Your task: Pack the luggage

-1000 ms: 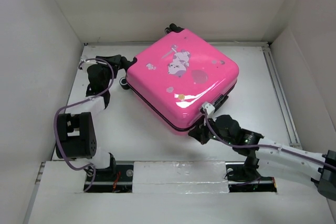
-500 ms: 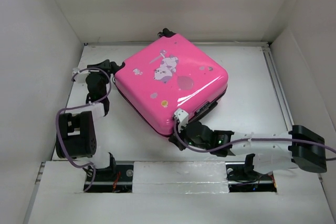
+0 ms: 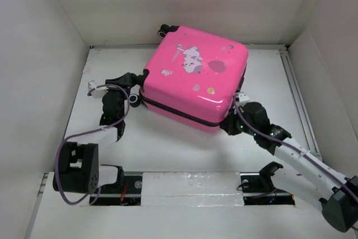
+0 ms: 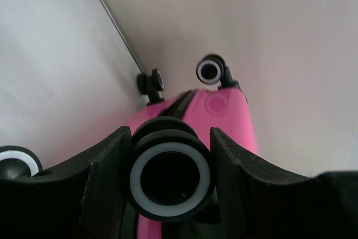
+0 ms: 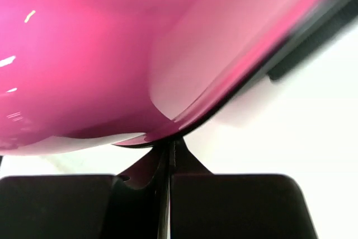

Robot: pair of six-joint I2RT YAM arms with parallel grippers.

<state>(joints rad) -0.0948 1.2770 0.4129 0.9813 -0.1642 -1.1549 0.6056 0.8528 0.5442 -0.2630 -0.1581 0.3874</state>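
The luggage (image 3: 193, 79) is a closed hot-pink hard-shell suitcase with stickers, lying flat on the white table (image 3: 168, 149) towards the back. My left gripper (image 3: 133, 94) is at its left corner, with the jaws closed around a black, white-ringed wheel (image 4: 170, 177); pink shell (image 4: 224, 116) shows beyond it. My right gripper (image 3: 230, 127) is shut at the near right corner. In the right wrist view its fingertips (image 5: 170, 144) are pressed together and touch the lower rim of the shell (image 5: 112, 54).
Two more wheels (image 4: 210, 71) stick out at the suitcase's far end, near the back wall. White walls close in the table on three sides. A metal rail (image 3: 296, 99) runs along the right edge.
The suitcase has swung round and moved back and to the right. My right gripper followed its near corner to the right; my left gripper moved slightly towards the near side with the wheel.
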